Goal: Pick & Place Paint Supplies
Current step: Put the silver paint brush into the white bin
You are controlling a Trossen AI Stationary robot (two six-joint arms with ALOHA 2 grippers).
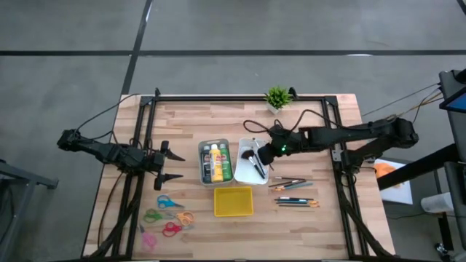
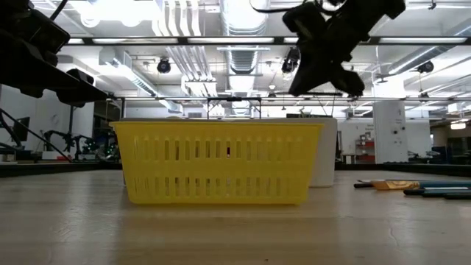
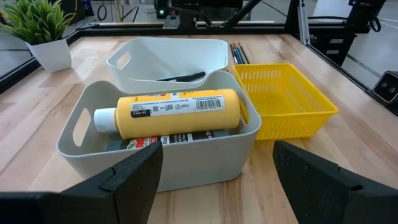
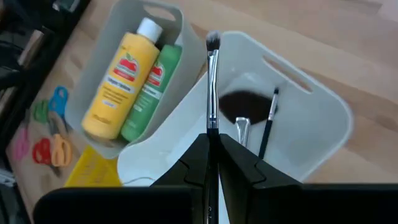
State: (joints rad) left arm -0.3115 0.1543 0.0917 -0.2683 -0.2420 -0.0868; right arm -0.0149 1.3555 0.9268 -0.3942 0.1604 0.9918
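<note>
- While the pale wooden slatted table (image 1: 320,225) fills most of what I can see, both dark arms reach in over it from either side.
- Left gripper (image 1: 172,166) waits near the table's left side, jaws spread wide apart and empty, facing the bins.
- Nearest it sits the grey plastic bin (image 3: 81,134), holding the yellow paint bottle (image 3: 180,111) and the green paint bottle (image 4: 149,93) lying side by side; a darker bottle lies beside them.
- Just beside that stands the white plastic bin (image 4: 323,124), with two dark-handled brushes (image 4: 268,121) already lying inside.
- In front of both bins is a yellow slotted plastic basket (image 1: 233,201), nothing visible in it.
- Right gripper (image 4: 212,152) hovers over the white bin, fingers clamped together on a thin dark-handled brush with a dark grey tuft (image 4: 212,81).
- On the table to the right lie the remaining slim pencils and brushes (image 1: 295,196).
- I judge the placing step is in hand: next, lower the brush into the white bin and release.
</note>
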